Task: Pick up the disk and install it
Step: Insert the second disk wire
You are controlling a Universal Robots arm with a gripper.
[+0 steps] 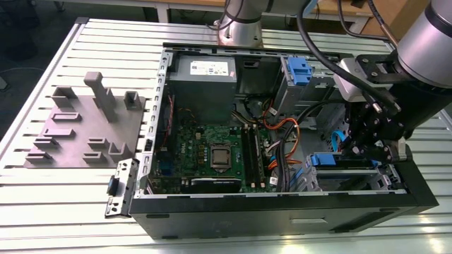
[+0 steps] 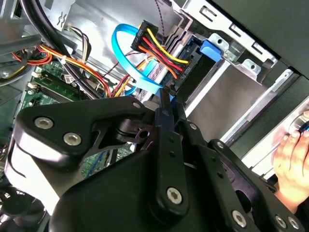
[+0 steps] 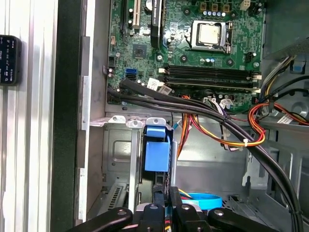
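Observation:
The disk (image 1: pixel 332 160) sits in the drive cage (image 1: pixel 346 181) at the case's corner nearest the exterior view's lower right, its blue bracket end facing the motherboard. In both wrist views it is edge-on: the blue bracket (image 3: pixel 157 152) rises between the cage rails (image 3: pixel 118 145), and its blue tab (image 2: pixel 212 48) lies beside a plugged cable connector (image 2: pixel 161 50). My gripper (image 1: pixel 372 154) hangs over the disk's other end. Its black fingers (image 2: pixel 159 118) stand pressed together on a thin blue edge, so the gripper (image 2: pixel 165 96) (image 3: pixel 165 194) looks shut on the disk.
The open case (image 1: pixel 282 211) lies on a slatted table. Inside it are the motherboard (image 1: pixel 211 153), the grey power-supply box (image 1: pixel 203 79), and orange, red and blue cables (image 1: pixel 282 132) close to the cage. A grey fixture plate (image 1: pixel 78 132) lies to the exterior view's left. A person's hand (image 2: pixel 292 162) is near the case wall.

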